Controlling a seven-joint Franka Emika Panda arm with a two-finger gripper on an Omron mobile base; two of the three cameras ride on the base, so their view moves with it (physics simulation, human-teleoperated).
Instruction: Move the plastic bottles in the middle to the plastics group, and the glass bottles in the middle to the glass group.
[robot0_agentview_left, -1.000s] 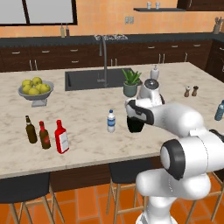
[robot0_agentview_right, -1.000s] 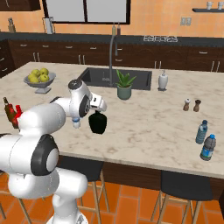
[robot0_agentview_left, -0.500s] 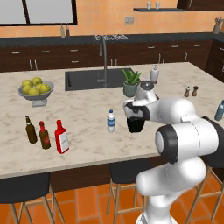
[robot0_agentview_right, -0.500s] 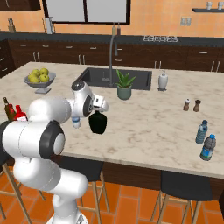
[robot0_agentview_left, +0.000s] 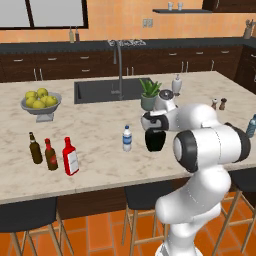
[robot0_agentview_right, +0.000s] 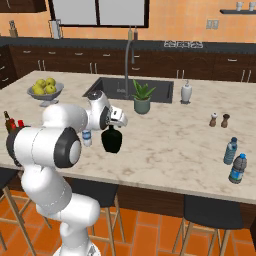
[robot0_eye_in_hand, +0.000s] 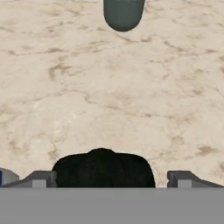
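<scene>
The squat black glass bottle (robot0_agentview_left: 155, 141) (robot0_agentview_right: 112, 141) stands mid-counter, and its dark top (robot0_eye_in_hand: 103, 168) fills the lower middle of the hand view. My gripper (robot0_agentview_left: 154, 128) (robot0_agentview_right: 112, 127) (robot0_eye_in_hand: 109, 179) hangs right over it, open, one fingertip (robot0_eye_in_hand: 41, 178) on each side and both clear of it. The small clear plastic bottle (robot0_agentview_left: 127, 138) (robot0_agentview_right: 87, 138) stands just left of it. At the left, the flat red bottle (robot0_agentview_left: 70, 156) stands beside the slim brown bottle (robot0_agentview_left: 34, 148) and the dark-red bottle (robot0_agentview_left: 50, 154). The teal-blue bottle (robot0_agentview_left: 251, 125) (robot0_agentview_right: 230, 151) stands far right.
A potted plant (robot0_agentview_left: 149, 95) (robot0_agentview_right: 142, 98) (robot0_eye_in_hand: 124, 13) stands just behind the black bottle, in front of the sink (robot0_agentview_left: 100, 90). A fruit bowl (robot0_agentview_left: 41, 103) sits back left. A soap dispenser (robot0_agentview_right: 186, 92) and two shakers (robot0_agentview_right: 219, 120) are on the right. Another blue bottle (robot0_agentview_right: 238, 169) stands near the front right edge.
The arm's elbow has swung up and away from the cameras. The hand has stayed over the black bottle, shifting only slightly. The jaws are still open and no bottle has moved.
</scene>
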